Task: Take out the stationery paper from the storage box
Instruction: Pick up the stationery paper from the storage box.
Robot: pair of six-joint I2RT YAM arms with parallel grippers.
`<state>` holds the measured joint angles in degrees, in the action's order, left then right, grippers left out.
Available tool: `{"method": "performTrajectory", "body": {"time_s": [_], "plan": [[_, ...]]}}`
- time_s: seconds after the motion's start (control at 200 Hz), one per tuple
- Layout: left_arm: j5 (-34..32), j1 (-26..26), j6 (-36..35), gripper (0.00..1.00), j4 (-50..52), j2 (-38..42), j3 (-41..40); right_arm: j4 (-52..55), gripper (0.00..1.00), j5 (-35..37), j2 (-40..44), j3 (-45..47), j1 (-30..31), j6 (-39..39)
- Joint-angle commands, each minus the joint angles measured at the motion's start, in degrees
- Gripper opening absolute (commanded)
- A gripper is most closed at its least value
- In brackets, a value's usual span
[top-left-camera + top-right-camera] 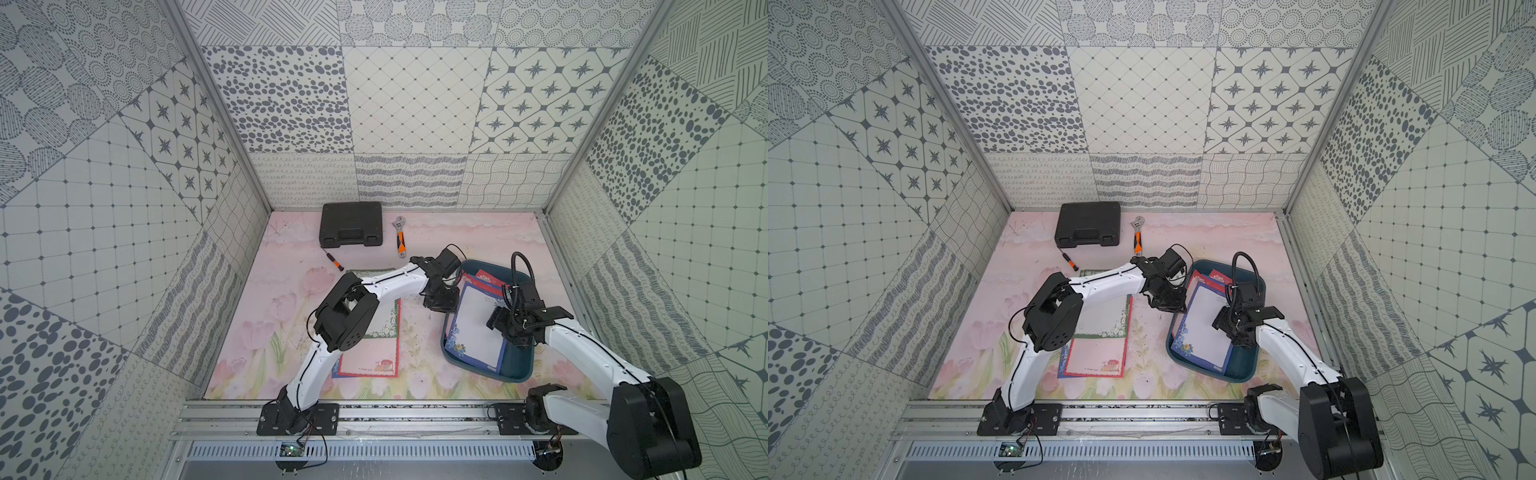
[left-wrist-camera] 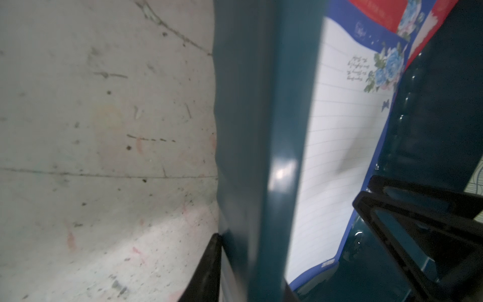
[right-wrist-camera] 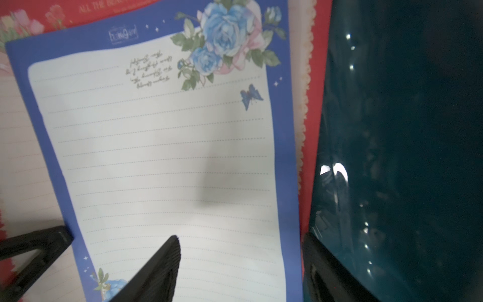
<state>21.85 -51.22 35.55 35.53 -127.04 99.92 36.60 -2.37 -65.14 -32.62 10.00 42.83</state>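
**Top sheet lies in the box, right under the spread right gripper**

The storage box (image 1: 516,365) stands on the right side of the table mat (image 1: 419,345). The stationery paper (image 1: 1200,332) inside it shows as a blue-bordered sheet (image 1: 473,328) on top. A red-bordered sheet (image 1: 484,275) peeps out from beneath it at the far end.

The right gripper (image 1: 496,322) hangs over the blue-bordered sheet with its fingers wide apart and nothing between them. In the right wrist view (image 3: 240,235) one fingertip (image 3: 167,256) stands over the ruled white centre. The other fingertip (image 3: 321,266) is past the sheet's long edge, beside the box's bare floor (image 3: 405,157), so that edge runs between the two. Whether either tip touches the paper cannot be told.

The left gripper (image 1: 440,305) sits just beside the sheet and is clamped on the box wall nearest the left arm. In the left wrist view (image 2: 252,266) that wall (image 2: 261,130) runs between its fingers. The sheet (image 2: 339,143) lies on the wall's inner side, close against it.

A green-bordered sheet (image 1: 386,322) and a red-framed sheet (image 1: 365,365) lie on the mat under the left arm, well apart from both grippers.
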Motion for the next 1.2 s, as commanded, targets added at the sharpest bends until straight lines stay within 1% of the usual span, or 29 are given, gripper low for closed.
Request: {"method": "performTrajectory", "body": {"time_s": [0.0, 0.08, 0.335, 0.545, 0.765, 0.991, 1.196], "plan": [[1.13, -1.03, 0.35, 0.23, 1.04, -0.84, 0.36, -0.86, 0.77, 0.69, 0.28, -0.01, -0.18, -0.03], [1.18, -1.05, 0.43, 0.23, 1.03, -0.91, 0.36, -0.99, 0.77, 0.64, 0.23, 0.10, -0.21, -0.20], [1.18, -1.16, 0.50, 0.23, 1.04, -0.96, 0.27, -2.09, 0.72, -1.03, -0.21, 0.10, -0.21, -0.41], [1.27, -1.21, 0.67, 0.23, 0.90, -1.12, 0.36, -2.69, 0.72, -1.55, -0.32, 0.62, -0.18, -0.46], [1.45, -1.22, 0.69, 0.23, 0.94, -1.52, 0.45, -5.08, 0.69, -4.81, -0.06, 1.24, -0.24, 0.13], [1.38, -1.25, 0.75, 0.21, 0.70, -1.85, 0.19, -6.35, 0.65, -7.13, 2.64, 1.38, -0.23, 0.42], [1.53, -1.32, 0.96, 0.21, 0.50, -2.11, 0.54, -8.05, 0.64, -9.74, 3.95, 2.94, -0.33, 0.50]]}}
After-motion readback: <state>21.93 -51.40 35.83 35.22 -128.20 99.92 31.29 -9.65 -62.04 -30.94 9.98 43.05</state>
